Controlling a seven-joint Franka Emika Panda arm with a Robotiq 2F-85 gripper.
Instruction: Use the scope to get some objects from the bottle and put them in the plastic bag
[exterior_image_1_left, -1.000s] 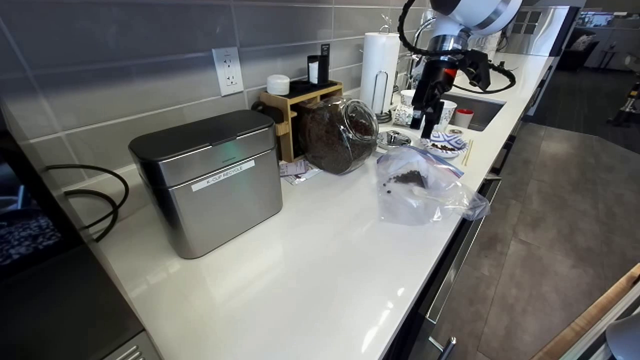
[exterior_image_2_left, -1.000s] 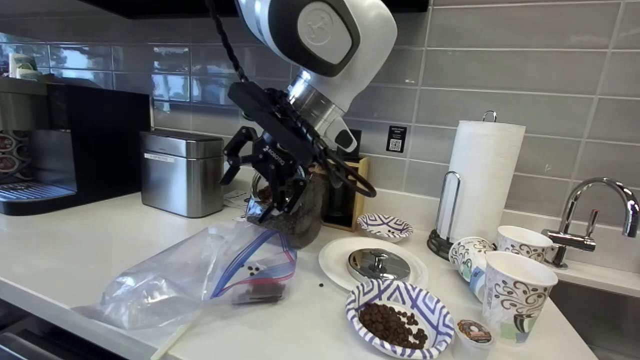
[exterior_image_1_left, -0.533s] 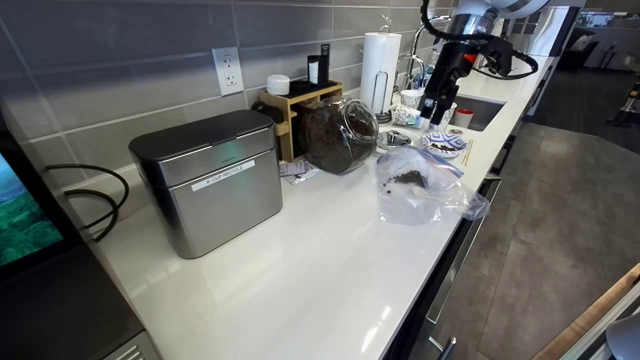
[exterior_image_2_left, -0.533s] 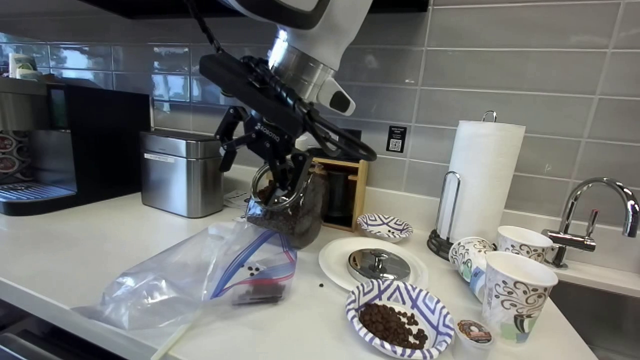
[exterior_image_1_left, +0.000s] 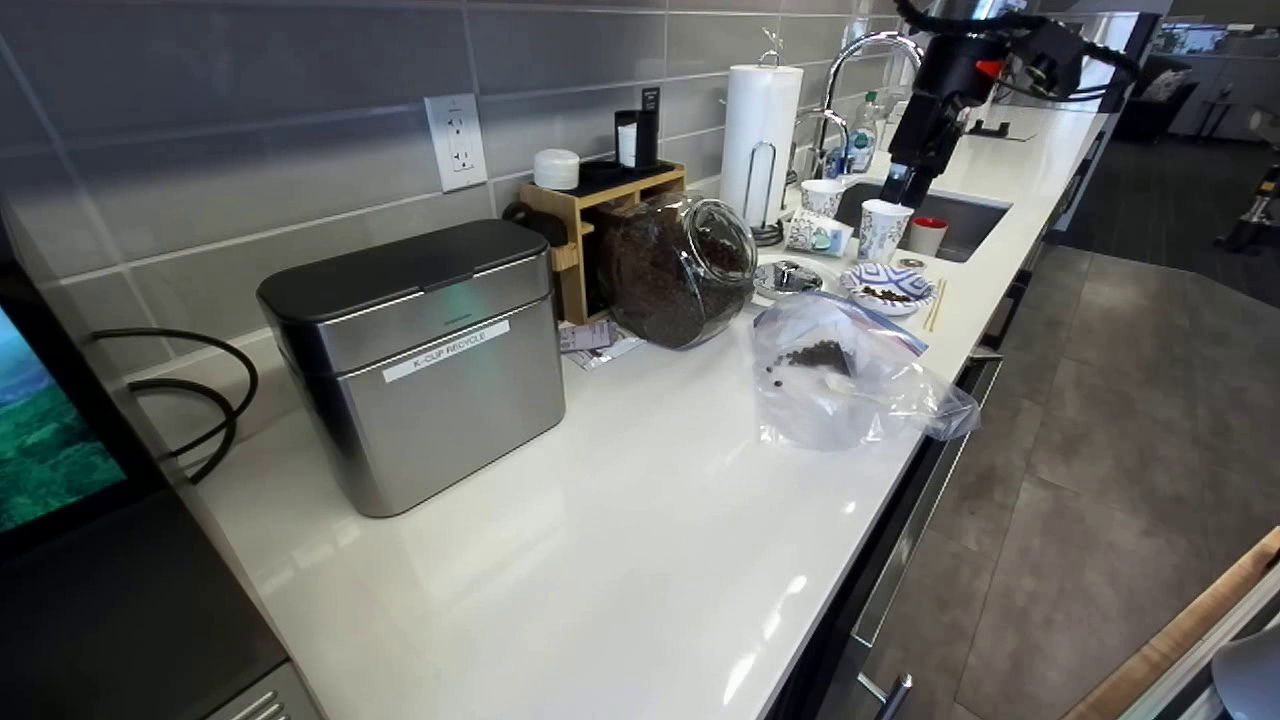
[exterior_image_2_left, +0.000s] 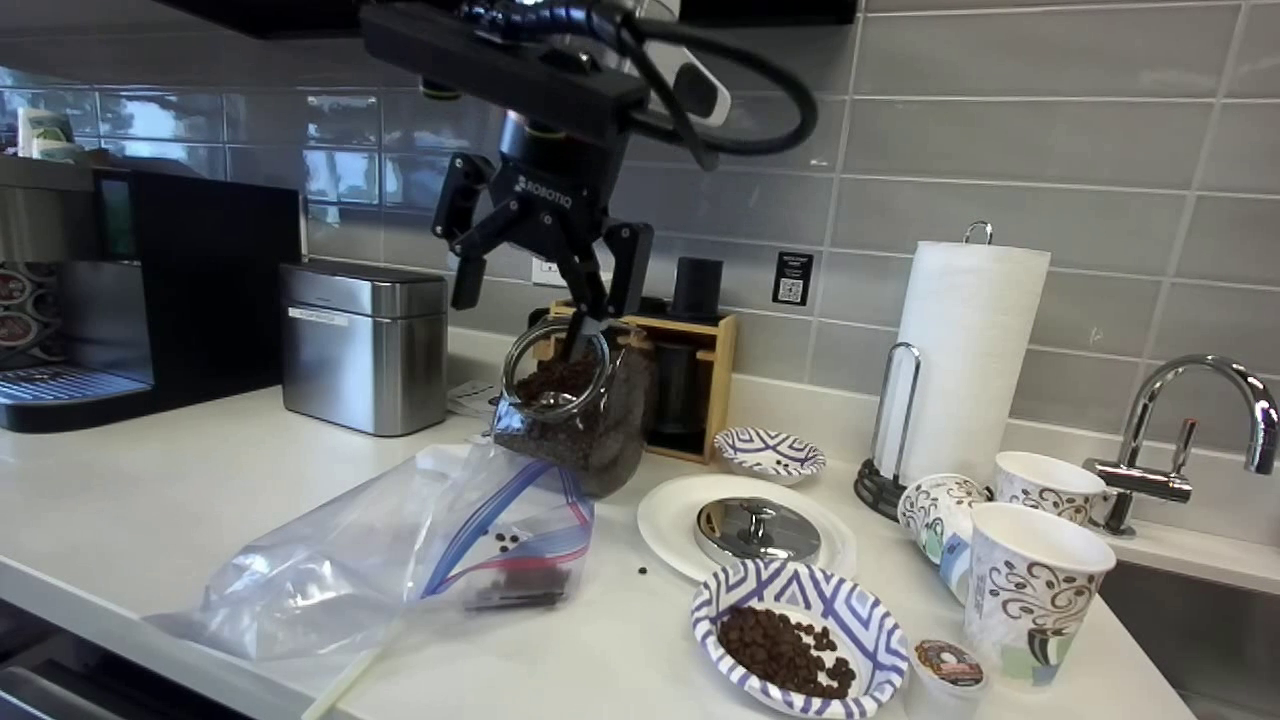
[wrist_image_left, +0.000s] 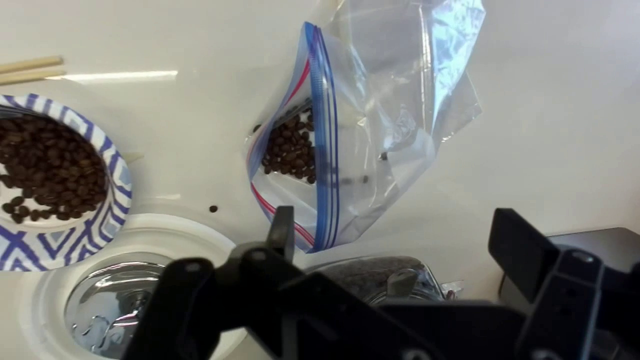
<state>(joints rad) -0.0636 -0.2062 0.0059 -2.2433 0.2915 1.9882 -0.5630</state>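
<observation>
Nothing sits between the wide-apart fingers of my gripper (exterior_image_2_left: 522, 325); it stands open. It hangs above the counter, apart from the bottle and the bag. The bottle (exterior_image_1_left: 660, 270), a clear jar full of dark brown beans, faces the bag with its uncovered mouth. In the wrist view the plastic bag (wrist_image_left: 390, 100) lies flat with its blue zip edge parted. A heap of beans (wrist_image_left: 290, 150) rests inside near that mouth. The scope I cannot make out for certain. Part of the bottle (wrist_image_left: 360, 275) is hidden by my gripper in the wrist view.
A patterned paper bowl (exterior_image_2_left: 880, 655) holds more beans. Beside it are a white plate (exterior_image_2_left: 660, 510) under a silver lid (exterior_image_2_left: 740, 530), several paper cups (exterior_image_2_left: 1040, 570) and a paper-towel roll (exterior_image_2_left: 970, 360). A metal bin (exterior_image_1_left: 450, 390) and wooden shelf (exterior_image_1_left: 575, 250) stand by the wall.
My gripper has risen, moved away from the bag and bottle toward the sink, and turned more upright. It has stayed open. The bag, bottle and bowl have not moved.
</observation>
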